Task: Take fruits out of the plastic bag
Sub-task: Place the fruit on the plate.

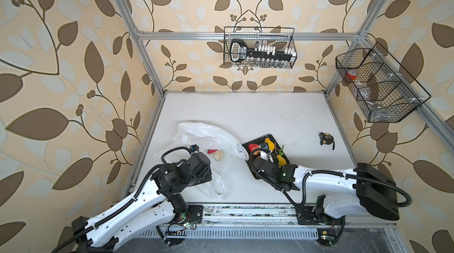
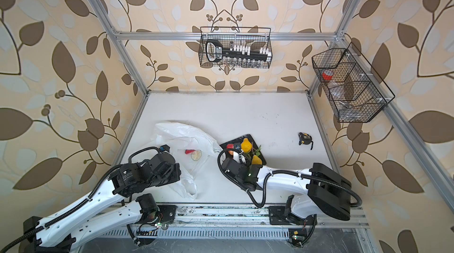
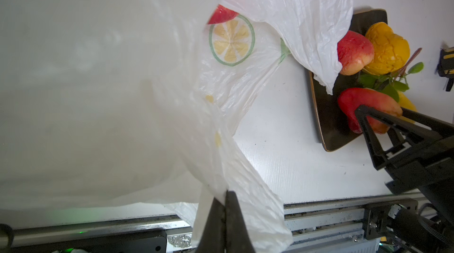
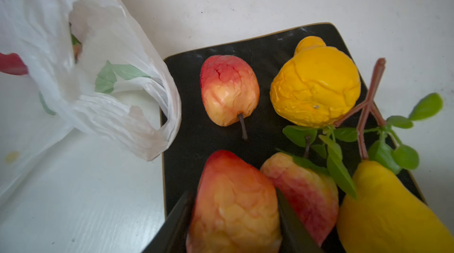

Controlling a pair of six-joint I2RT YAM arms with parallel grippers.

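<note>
- Fingers of left gripper (image 3: pixel 225 194): clenched on a fold of the plastic bag (image 1: pixel 208 136), well left of the black tray (image 4: pixel 186 146).
- Bag itself: crumpled, translucent white, lying on the tabletop (image 1: pixel 245 111) left of the tray; one loose flap reaches the tray's left edge. A red shape (image 3: pixel 221 15) shows beside a printed citrus slice (image 3: pixel 232 40); print or fruit, cannot tell.
- On the tray, nearest the bag: red-yellow fruit (image 4: pixel 228 89) with a dark stem.
- To its right, on the tray: lumpy orange-yellow fruit (image 4: pixel 317 84), with a leafy twig (image 4: pixel 368 106) against it.
- At the tray's near end: right gripper (image 4: pixel 233 197), fingers grasping a large red-yellow fruit (image 4: pixel 231 178) by its two sides; resting or lifted, cannot tell.
- Just right of that: leafy red-yellow fruit (image 4: pixel 307 185), then smooth yellow fruit (image 4: pixel 388 210) at the tray's right edge.
- Well right of the tray, on the tabletop: black-and-yellow tape measure (image 1: pixel 326 138).
</note>
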